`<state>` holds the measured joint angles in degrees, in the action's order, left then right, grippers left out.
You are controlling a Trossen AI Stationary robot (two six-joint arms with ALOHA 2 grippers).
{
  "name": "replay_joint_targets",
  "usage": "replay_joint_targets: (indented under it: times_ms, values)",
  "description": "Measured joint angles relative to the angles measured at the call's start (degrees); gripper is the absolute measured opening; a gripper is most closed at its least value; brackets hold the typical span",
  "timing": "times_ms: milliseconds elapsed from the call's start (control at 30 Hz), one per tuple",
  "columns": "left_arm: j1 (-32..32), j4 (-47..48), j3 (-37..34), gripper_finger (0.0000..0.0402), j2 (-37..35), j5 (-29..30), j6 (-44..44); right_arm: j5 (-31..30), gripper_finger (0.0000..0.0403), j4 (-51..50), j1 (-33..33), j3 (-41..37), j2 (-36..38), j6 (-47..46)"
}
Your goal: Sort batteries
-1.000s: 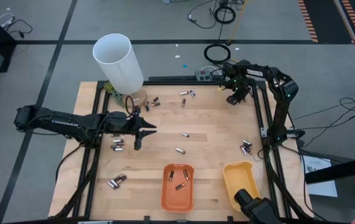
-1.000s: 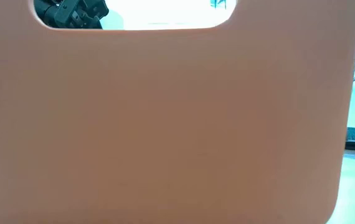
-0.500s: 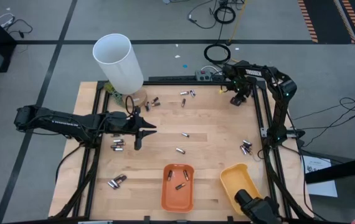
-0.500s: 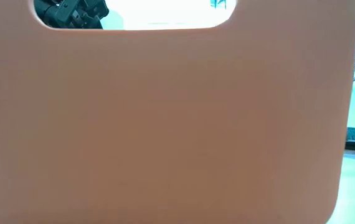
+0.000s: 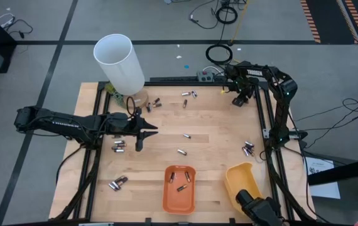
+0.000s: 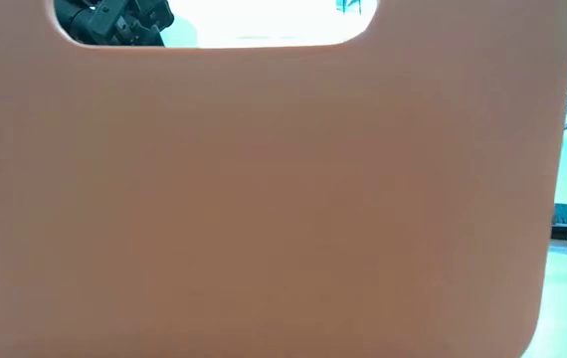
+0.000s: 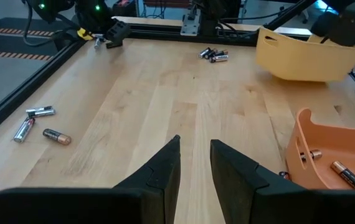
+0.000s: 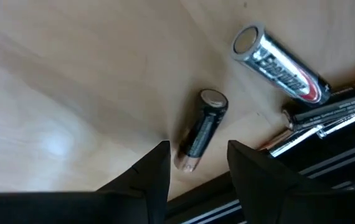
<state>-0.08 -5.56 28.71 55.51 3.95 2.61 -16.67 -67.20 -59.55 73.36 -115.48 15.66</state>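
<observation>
The right gripper (image 8: 193, 163), jaws parted, straddles a dark battery (image 8: 201, 129) — apparently untouched — at the table's (image 5: 216, 135) two o'clock; the left gripper (image 7: 194, 160) waits open.

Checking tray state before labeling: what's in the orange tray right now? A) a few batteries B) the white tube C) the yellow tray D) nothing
A: the high view shows a few batteries lying inside the orange tray, and the left wrist view shows cells in it too.
</observation>
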Motion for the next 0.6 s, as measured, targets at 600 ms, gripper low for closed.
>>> replay_joint_targets:
  times_ms: [600]
  values:
    - [0.05, -0.01, 0.00, 0.0097, 0.00, 0.48, -0.04, 2.26, 0.0123, -0.11, 0.52, 0.73, -2.49, 4.98]
